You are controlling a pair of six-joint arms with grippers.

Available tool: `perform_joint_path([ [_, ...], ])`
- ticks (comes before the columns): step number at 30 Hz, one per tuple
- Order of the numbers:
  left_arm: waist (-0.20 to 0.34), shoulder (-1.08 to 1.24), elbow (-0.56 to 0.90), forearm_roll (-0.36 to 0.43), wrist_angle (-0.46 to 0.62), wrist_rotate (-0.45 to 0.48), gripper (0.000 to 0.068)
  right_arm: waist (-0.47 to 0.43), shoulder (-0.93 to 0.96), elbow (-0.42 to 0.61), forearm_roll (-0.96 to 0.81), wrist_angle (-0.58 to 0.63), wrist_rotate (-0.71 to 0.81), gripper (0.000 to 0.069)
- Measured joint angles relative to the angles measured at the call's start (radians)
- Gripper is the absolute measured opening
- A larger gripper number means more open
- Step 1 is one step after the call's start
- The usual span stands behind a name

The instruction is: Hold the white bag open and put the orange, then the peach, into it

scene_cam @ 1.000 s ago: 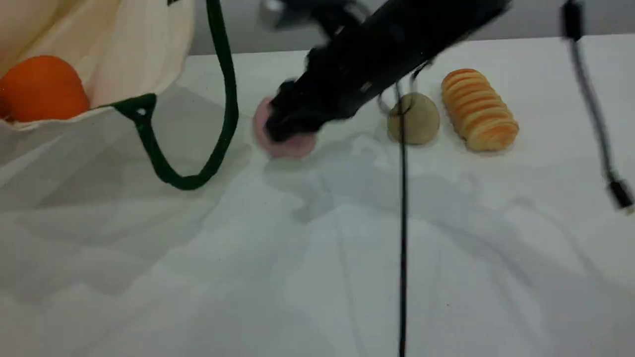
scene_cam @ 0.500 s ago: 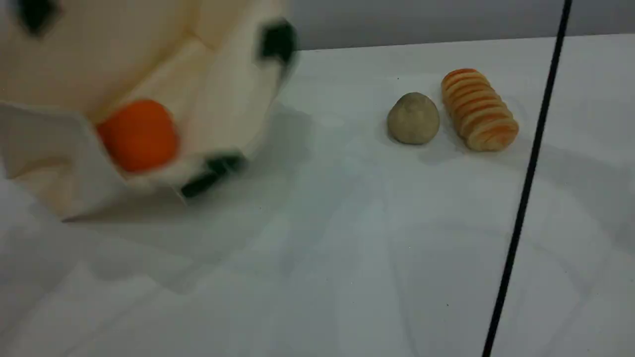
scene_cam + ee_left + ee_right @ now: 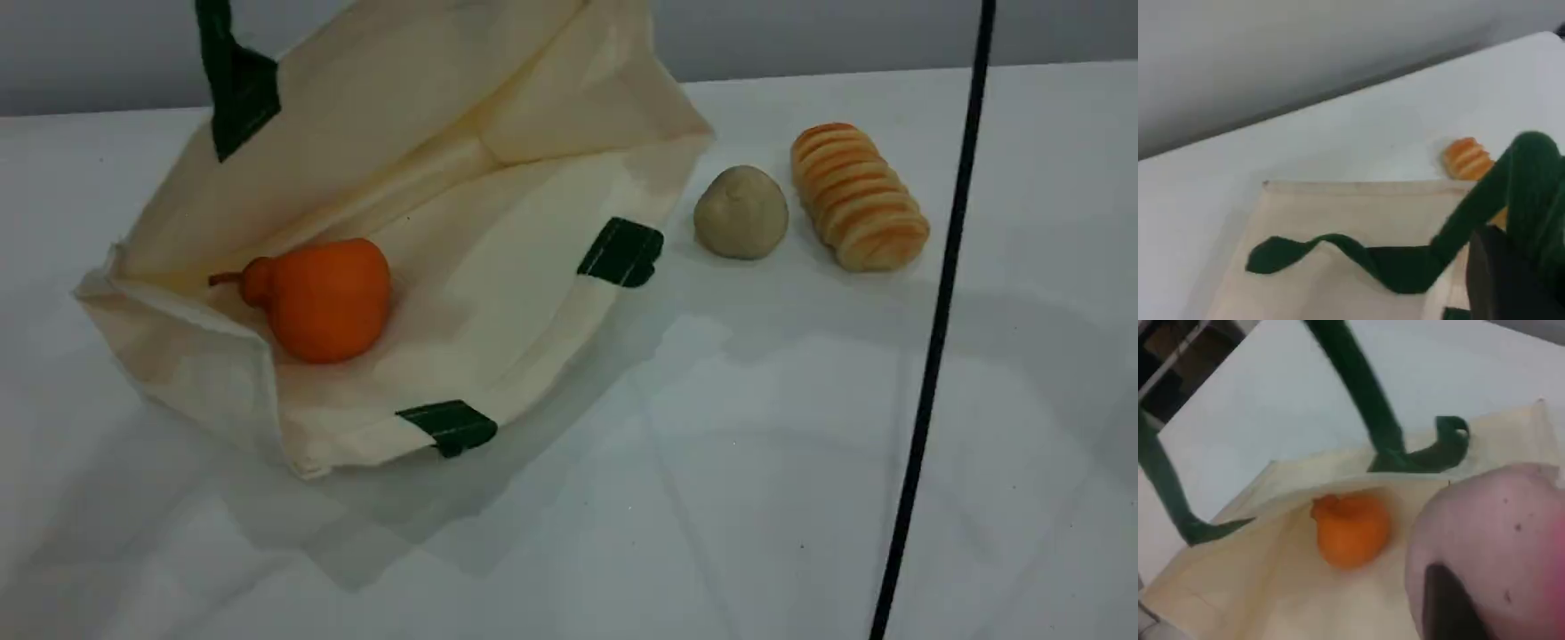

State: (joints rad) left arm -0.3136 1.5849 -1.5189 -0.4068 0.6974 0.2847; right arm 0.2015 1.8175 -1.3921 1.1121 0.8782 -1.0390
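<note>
The white bag [image 3: 498, 222] hangs tipped above the table with its mouth gaping toward the camera. The orange [image 3: 324, 298] rests inside it on the lower wall. One dark green handle [image 3: 236, 84] rises out of the scene view's top edge. In the left wrist view that handle [image 3: 1531, 180] runs taut into my left gripper [image 3: 1518, 267], which is shut on it. In the right wrist view my right gripper [image 3: 1458, 600] is shut on the peach [image 3: 1491, 533] above the bag's mouth, with the orange [image 3: 1351, 528] below. Neither gripper shows in the scene view.
A beige lump [image 3: 741, 213] and a ridged bread roll [image 3: 858, 196] sit right of the bag. A black cable [image 3: 933, 338] hangs down across the right side of the scene view. Green tabs [image 3: 622, 252] mark the bag's near rim.
The right arm has left the scene view and the peach is gone from the table. The bag has swung right into full view, its mouth spread wide, and the orange has shifted inside it.
</note>
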Motion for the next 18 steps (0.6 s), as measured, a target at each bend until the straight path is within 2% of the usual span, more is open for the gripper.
perform_joint_path([
  [7, 0.0, -0.003, 0.0, -0.061, 0.011, 0.035, 0.0072, -0.003, -0.002, 0.0, -0.069, 0.058, 0.048, 0.0298],
  [14, 0.001, -0.007, 0.0, -0.068, 0.012, 0.062, 0.0072, 0.003, -0.003, 0.007, -0.067, 0.189, 0.049, 0.0298],
  [18, 0.001, -0.02, -0.01, -0.09, 0.03, 0.075, 0.0072, 0.046, -0.002, 0.062, -0.063, 0.161, 0.039, 0.0298],
])
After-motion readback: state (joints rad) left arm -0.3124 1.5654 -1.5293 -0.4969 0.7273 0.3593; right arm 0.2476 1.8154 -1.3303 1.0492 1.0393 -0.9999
